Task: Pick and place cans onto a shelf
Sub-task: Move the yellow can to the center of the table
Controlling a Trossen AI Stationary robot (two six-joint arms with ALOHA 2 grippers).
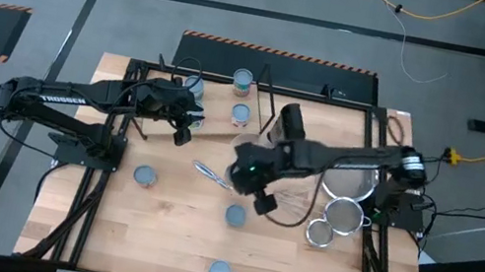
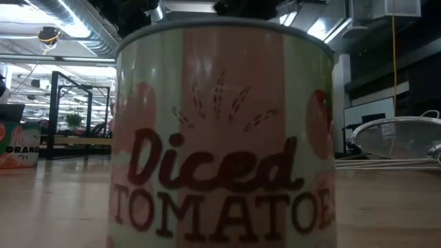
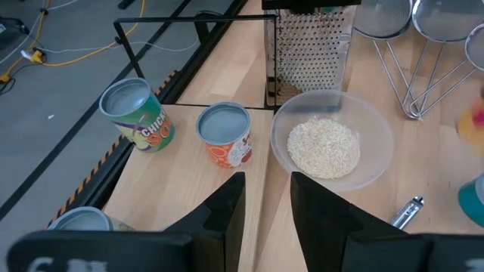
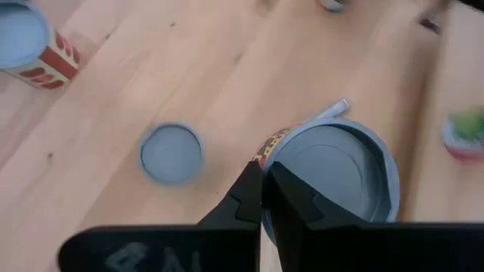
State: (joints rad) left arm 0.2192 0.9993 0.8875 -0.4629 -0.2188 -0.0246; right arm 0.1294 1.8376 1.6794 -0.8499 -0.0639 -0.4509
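Right wrist view shows the right gripper (image 4: 263, 175) with its fingers clenched on the rim of a can (image 4: 333, 170), holding it above the tabletop (image 4: 151, 83). If it goes down like this, the closed fingers would likely bring the can down with them. They need to stay shut until the can is set down, since they now hold it by one edge. A dropped can could roll toward the second can (image 4: 172, 153) nearby. The left gripper (image 3: 266, 181) hovers at the shelf (image 1: 216, 101) with its fingers released and nothing between them. Two cans (image 3: 136, 113) (image 3: 225, 132) already stand close ahead of it, with a bowl (image 3: 333, 143) of grains just beside them, so a careless sweep there could topple a placed can or shove the bowl. The cans are short tins with pale blue-grey tops and paper labels. One (image 2: 220, 138), near the front edge of the tabletop, reads "Diced Tomatoes". In the high view three cans are on the shelf and three more wait on the tabletop.
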